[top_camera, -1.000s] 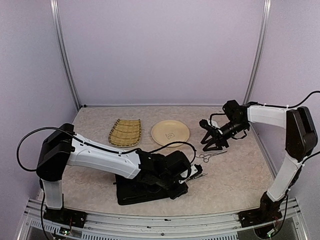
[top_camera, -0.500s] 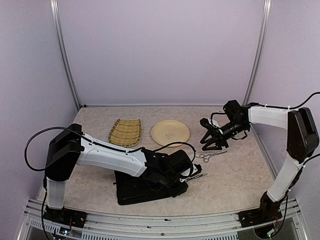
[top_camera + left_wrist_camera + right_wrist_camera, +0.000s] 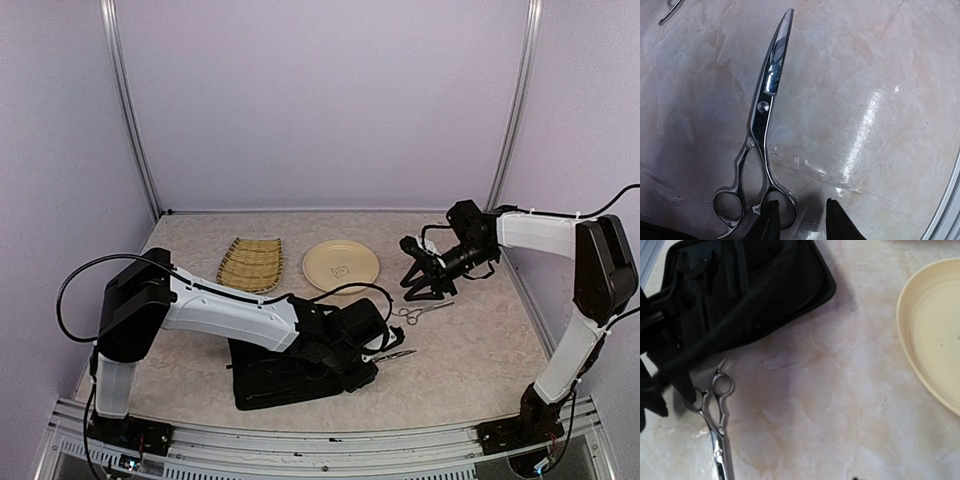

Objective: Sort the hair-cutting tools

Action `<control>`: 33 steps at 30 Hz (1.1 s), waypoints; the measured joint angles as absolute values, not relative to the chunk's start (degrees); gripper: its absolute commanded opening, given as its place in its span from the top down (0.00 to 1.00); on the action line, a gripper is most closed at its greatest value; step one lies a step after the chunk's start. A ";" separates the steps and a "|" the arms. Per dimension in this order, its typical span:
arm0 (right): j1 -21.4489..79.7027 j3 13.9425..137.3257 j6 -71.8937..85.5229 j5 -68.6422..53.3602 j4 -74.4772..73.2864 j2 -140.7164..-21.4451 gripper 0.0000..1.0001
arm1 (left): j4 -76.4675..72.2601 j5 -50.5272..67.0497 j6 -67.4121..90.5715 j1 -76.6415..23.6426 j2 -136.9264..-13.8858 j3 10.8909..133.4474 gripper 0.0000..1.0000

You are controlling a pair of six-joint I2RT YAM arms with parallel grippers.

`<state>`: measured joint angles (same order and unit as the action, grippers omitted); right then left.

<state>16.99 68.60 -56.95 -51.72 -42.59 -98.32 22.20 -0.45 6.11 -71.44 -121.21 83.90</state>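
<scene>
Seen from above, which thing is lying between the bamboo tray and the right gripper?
The cream plate lies between the bamboo tray and the right gripper; the top view shows it. It touches neither of them.

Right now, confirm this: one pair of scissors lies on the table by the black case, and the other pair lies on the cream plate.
No. The other pair of scissors lies on the table right of the cream plate, not on it; the top external view shows this. The first pair is by the black case.
</scene>
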 measured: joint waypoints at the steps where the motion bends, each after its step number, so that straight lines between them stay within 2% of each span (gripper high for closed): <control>1: 16.99 68.60 -56.95 -51.70 -42.59 -98.32 0.57 | 22.11 -0.43 6.07 -71.44 -121.40 84.09 0.69; 17: 16.99 68.60 -57.17 -51.70 -42.76 -98.37 0.58 | 24.40 0.03 5.15 -71.50 -123.13 85.93 0.86; 24: 16.99 68.62 -57.36 -51.79 -43.83 -98.61 0.59 | 32.58 -2.02 3.01 -72.49 -128.01 95.37 0.94; 26: 16.99 68.62 -57.36 -51.83 -44.01 -98.67 0.60 | 34.54 -2.42 2.68 -72.69 -128.79 97.06 1.00; 33: 16.97 69.08 -57.32 -51.86 -45.30 -98.91 0.61 | 36.58 -2.63 2.15 -72.75 -129.16 98.80 1.00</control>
